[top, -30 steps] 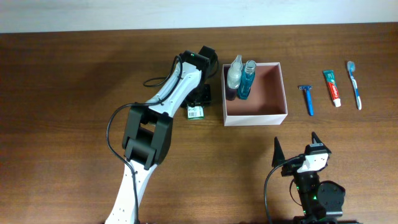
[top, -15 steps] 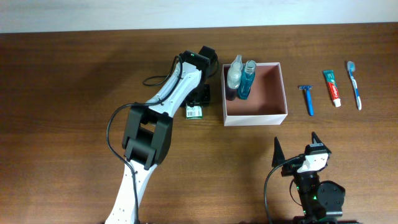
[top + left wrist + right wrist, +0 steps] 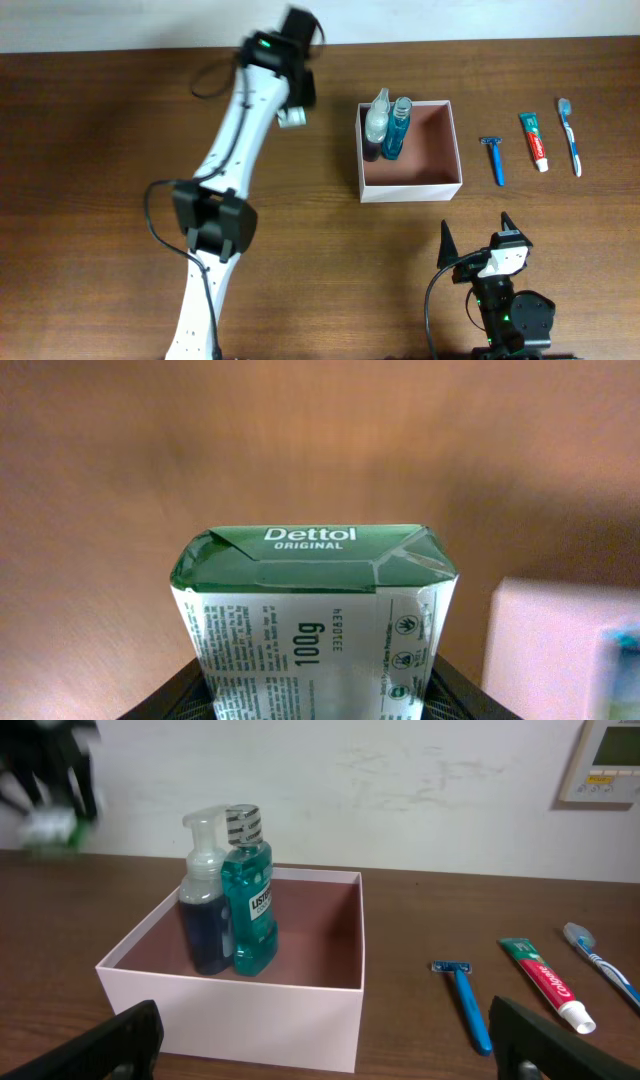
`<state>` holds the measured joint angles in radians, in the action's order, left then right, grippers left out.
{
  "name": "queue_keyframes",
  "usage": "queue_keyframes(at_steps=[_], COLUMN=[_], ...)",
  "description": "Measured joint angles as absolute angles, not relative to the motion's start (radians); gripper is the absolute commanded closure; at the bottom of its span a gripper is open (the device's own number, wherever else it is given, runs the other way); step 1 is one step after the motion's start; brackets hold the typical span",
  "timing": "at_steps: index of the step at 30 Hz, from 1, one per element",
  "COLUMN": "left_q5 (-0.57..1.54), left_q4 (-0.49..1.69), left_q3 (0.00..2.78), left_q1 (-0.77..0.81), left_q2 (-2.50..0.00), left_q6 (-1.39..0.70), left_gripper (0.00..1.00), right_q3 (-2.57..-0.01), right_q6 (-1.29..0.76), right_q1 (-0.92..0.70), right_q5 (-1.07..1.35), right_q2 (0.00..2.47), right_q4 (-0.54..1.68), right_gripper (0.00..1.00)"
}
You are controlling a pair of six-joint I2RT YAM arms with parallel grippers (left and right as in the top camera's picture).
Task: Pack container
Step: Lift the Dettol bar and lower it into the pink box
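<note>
The container [image 3: 410, 188] is a square white-walled box with a pinkish-brown floor, right of centre on the table. It also shows in the right wrist view [image 3: 230, 1010]. A clear foam-pump bottle [image 3: 376, 127] and a teal mouthwash bottle [image 3: 399, 128] stand in its far left corner. My left gripper [image 3: 291, 108] is shut on the green-and-white Dettol soap box [image 3: 315, 620] and holds it in the air, left of the container and beyond it. The container's corner shows at the lower right of the left wrist view [image 3: 560, 650]. My right gripper [image 3: 478, 238] is open and empty in front of the container.
A blue razor [image 3: 493, 160], a toothpaste tube [image 3: 535, 141] and a blue toothbrush [image 3: 569, 135] lie in a row right of the container. A cable [image 3: 215, 75] loops beside the left arm. The wall runs along the table's far edge.
My left gripper has lifted the soap box off the table beside the container's left wall and swung it up and away toward the table's far edge. The right arm has not moved.
</note>
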<state>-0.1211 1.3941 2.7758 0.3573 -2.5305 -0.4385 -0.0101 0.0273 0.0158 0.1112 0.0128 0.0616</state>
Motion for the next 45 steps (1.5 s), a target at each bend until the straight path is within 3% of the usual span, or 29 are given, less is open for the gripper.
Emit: queue_keyframes(at_steps=[7,18,27,36,45], left_q5=[-0.142,-0.123,-0.101,-0.120,-0.130], left_q4=[1.374,1.335,1.340,1.359,1.206], left_q3=[3.106,3.121,3.121,2.934,2.706], left_q1=[0.379,0.661,0.805,0.863,0.864], left_q2=[-2.511,-2.450,-2.450,-2.449,-2.449], left_q6=[-0.377,-0.358,-0.251,-0.163,-0.015], left_gripper=[0.49,0.49,0.49,0.48,0.48], right_q3=[-0.010,-0.010,-0.010,-0.010,-0.010], right_q6=[0.027,0.027,0.027,0.027,0.027], right_q1=[0.016,0.016,0.016,0.016,0.016], right_q5=[0.111,0.111,0.111,0.111,0.111], right_q2=[0.013,0.013,0.013,0.013,0.013], right_q4=[0.062,0.062,0.062,0.062,0.062], right_gripper=[0.01,0.01,0.01,0.01,0.01])
